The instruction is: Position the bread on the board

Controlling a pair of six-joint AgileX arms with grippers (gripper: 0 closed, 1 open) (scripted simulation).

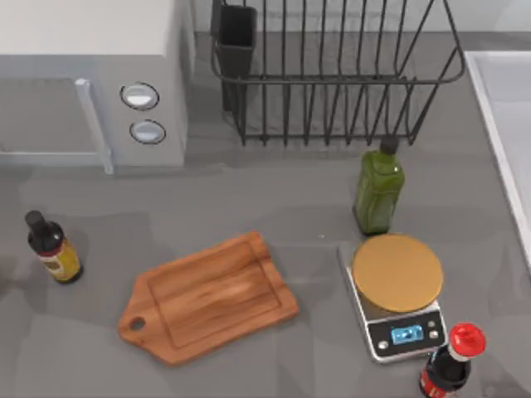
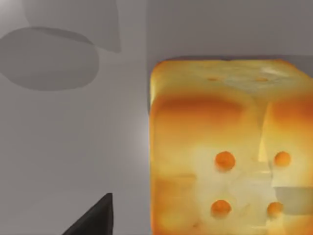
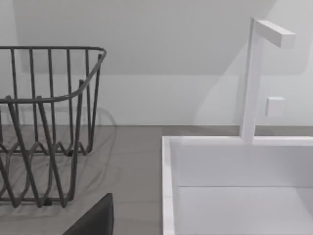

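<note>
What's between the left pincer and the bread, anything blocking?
Nothing visible. In the left wrist view the bread sits close ahead on bare grey counter, with only a dark fingertip of the left pincer at the frame edge. The board lies bare in the top view.

Layout as I read it from above:
- microwave [image 1: 91, 79]: table's rear left corner.
- wire rack [image 1: 332, 70]: rear edge, right of the microwave.
- sink [image 1: 508, 133]: right edge.
- bottle [image 1: 379, 189]: before the rack, just behind the scale [image 1: 398, 294].
- board [image 1: 207, 297]: front centre, left of the scale.
- small bottle [image 1: 52, 247]: left edge.
- capped bottle [image 1: 450, 363]: front right, beside the scale.
- bread [image 2: 230, 147]: on the table, seen from my left wrist.
</note>
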